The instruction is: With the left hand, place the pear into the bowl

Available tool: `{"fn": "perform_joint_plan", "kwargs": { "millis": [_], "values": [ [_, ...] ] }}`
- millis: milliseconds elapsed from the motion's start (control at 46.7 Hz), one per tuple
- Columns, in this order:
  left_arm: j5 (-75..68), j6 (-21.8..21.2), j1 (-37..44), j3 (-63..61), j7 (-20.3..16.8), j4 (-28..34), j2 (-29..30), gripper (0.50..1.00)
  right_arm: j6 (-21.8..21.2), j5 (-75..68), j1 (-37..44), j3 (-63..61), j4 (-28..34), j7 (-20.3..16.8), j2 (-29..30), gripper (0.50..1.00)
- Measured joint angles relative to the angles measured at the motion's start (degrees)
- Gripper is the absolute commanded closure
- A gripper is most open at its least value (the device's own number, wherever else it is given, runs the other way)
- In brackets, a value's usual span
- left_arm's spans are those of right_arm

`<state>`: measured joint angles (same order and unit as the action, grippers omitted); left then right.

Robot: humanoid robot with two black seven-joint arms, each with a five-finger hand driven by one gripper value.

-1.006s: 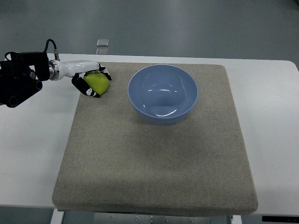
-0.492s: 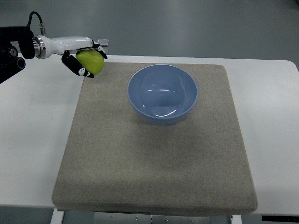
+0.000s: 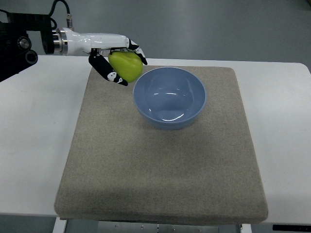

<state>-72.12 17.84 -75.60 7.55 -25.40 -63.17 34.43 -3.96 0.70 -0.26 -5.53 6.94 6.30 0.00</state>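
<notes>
A yellow-green pear [image 3: 125,66] hangs in the air, with my left hand [image 3: 121,62] shut on it, black-tipped fingers [image 3: 108,71] wrapped around its sides. The hand and its white forearm reach in from the upper left. The pear is just left of the rim of the blue bowl [image 3: 169,98], above the mat's far left corner. The bowl stands upright and holds nothing, on the far middle of the grey mat [image 3: 160,160]. My right hand does not show.
The mat lies on a white table [image 3: 34,145] that extends to both sides. A small clear object [image 3: 130,44] sits on the floor beyond the table's far edge, partly behind the hand.
My left hand lifted the pear off the mat's far left corner, then carried it up and to the right until it reached the bowl's left rim.
</notes>
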Motion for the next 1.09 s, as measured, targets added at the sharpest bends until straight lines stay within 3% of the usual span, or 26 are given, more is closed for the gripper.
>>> {"fn": "perform_joint_plan", "kwargs": {
  "millis": [343,385,407,514,599,642,706,813,878,1092],
  "values": [
    [-1.07,-0.78,-0.05,-1.0,0.48,3.46,-10.44,1.0,0.0,0.0,0.0,-0.01,0.0,-0.04,0.0,0.574],
    [-1.12,-0.84,-0.07,-1.46,0.51,4.26,-11.35,0.871,0.0,0.0,-0.01,-0.01,0.0,-0.04,0.0,0.574],
    [-1.15,-0.97,-0.07,-1.91,0.56,4.91,-11.9,0.83,0.0,0.0,-0.01,-0.01,0.0,-0.04,0.0,0.574],
    [-1.85,-2.48,0.29,-3.83,0.61,6.69,-13.59,0.802,0.0,0.0,-0.01,-0.01,0.0,-0.04,0.0,0.574],
    [-3.53,-4.01,0.51,-5.44,0.61,7.13,-14.0,0.729,0.0,0.0,-0.01,-0.01,0.0,-0.02,0.0,0.574],
    [-4.38,-4.36,0.51,-5.71,0.61,7.15,-14.09,0.722,0.01,0.0,0.0,-0.01,0.0,-0.01,0.0,0.574],
    [-4.87,-4.45,0.52,-5.77,0.61,7.15,-14.12,0.626,0.0,0.0,-0.01,-0.01,0.0,-0.01,0.0,0.574],
    [-5.0,-4.48,0.51,-5.79,0.61,7.1,-14.13,0.604,0.0,0.0,-0.01,-0.01,0.0,0.0,0.0,0.574],
    [-5.0,-4.48,0.31,-5.87,0.61,7.09,-14.06,0.538,0.0,0.0,-0.01,0.0,0.0,0.0,0.0,0.574],
    [-4.97,-4.1,-0.16,-5.88,0.66,7.16,-13.35,0.534,0.01,0.0,-0.01,0.02,0.0,0.0,0.0,0.574]
  ]
}}
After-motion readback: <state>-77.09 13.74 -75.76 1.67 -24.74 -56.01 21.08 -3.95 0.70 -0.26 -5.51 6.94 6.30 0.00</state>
